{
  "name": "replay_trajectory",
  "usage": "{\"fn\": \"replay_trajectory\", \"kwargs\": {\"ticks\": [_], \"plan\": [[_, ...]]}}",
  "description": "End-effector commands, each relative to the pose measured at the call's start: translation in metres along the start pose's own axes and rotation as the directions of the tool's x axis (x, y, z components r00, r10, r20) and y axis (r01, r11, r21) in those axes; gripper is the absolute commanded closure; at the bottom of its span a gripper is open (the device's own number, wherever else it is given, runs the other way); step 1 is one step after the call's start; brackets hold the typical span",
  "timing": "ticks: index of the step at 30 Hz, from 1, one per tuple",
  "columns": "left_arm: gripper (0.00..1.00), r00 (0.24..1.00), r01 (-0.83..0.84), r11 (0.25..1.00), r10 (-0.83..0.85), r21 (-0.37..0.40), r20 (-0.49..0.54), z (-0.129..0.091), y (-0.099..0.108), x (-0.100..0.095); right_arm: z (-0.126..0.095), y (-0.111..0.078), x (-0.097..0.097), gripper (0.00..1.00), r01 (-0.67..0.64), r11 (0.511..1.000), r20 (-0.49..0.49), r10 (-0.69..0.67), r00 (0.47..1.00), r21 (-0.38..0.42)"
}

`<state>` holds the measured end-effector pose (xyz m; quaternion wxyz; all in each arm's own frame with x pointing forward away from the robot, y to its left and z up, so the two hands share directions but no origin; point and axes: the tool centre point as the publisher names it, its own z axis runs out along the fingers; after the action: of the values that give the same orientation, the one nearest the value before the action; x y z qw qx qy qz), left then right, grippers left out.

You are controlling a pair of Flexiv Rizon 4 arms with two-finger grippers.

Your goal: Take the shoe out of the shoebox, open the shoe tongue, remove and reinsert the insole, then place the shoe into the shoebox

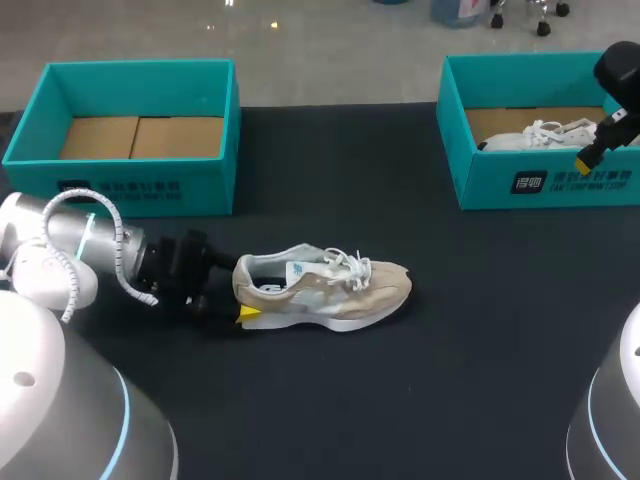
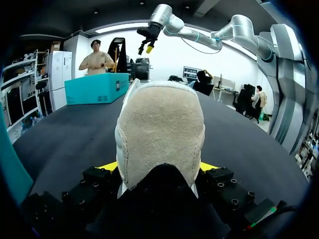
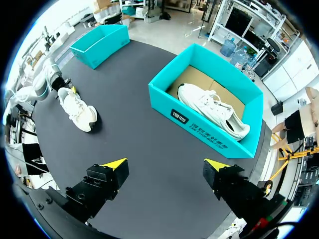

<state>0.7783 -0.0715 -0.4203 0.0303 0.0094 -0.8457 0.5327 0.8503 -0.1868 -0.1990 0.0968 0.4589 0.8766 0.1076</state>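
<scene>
Left gripper (image 2: 158, 167) was found clamped on the heel of the beige shoe (image 1: 325, 288), which stood on the table (image 1: 450, 350), toe toward 3 o'clock; the empty shoebox (image 1: 150, 185) lay at 11 o'clock. Right gripper (image 3: 166, 164), jaws apart, was held above the second box (image 3: 199, 130) at 2 o'clock. For the tongue step, a firm heel hold and an approach to the laces (image 1: 347, 266) from above were judged best.

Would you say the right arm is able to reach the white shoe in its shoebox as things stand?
Probably yes: the right gripper hangs open close to the shoebox, which has no lid, and the white shoe lies uncovered inside with nothing between them.
</scene>
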Motion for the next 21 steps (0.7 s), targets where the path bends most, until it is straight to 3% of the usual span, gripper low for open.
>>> {"fn": "replay_trajectory", "kwargs": {"ticks": [1, 16, 21], "plan": [[1.0, 1.0, 0.003, 1.0, -0.003, -0.007, -0.004, 0.0, 0.0, -0.002, 0.001, 0.0, -0.001, 0.0, 0.0, 1.0, 0.0, 0.0, 1.0, 0.001], [1.0, 1.0, 0.003, 1.0, -0.003, -0.007, -0.004, 0.0, 0.0, -0.002, 0.001, 0.0, -0.001, 0.0, 0.0, 1.0, 0.0, 0.0, 1.0, 0.001], [1.0, 1.0, 0.003, 1.0, -0.003, -0.007, -0.004, 0.0, 0.0, -0.002, 0.009, 0.003, 0.016, 0.0, -0.056, 0.998, 0.027, 0.055, 0.998, 0.027]]}}
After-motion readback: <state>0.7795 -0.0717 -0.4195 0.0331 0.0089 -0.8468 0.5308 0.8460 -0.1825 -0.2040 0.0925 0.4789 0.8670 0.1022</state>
